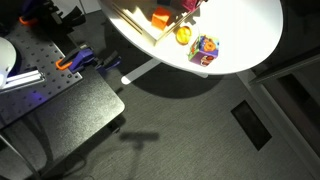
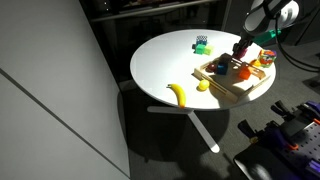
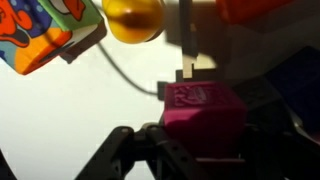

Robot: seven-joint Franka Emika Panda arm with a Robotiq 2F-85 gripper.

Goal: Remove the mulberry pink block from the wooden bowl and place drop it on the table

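In the wrist view the mulberry pink block (image 3: 203,108) sits between my gripper's (image 3: 200,145) dark fingers, which are shut on its sides. It is at the edge of the wooden bowl (image 3: 200,45), with the white table (image 3: 60,120) to the left. In an exterior view my gripper (image 2: 240,52) reaches down over the wooden bowl (image 2: 250,92) at the table's (image 2: 160,65) far side. In an exterior view the bowl (image 1: 130,20) shows at the top edge, and the gripper (image 1: 188,5) is mostly cut off.
A multicoloured cube (image 1: 205,48) and a yellow ball (image 1: 183,35) lie beside the bowl, and an orange block (image 1: 160,17) lies in it. A banana (image 2: 178,94) lies near the table's front edge. A dark perforated bench (image 1: 50,100) stands beside the table.
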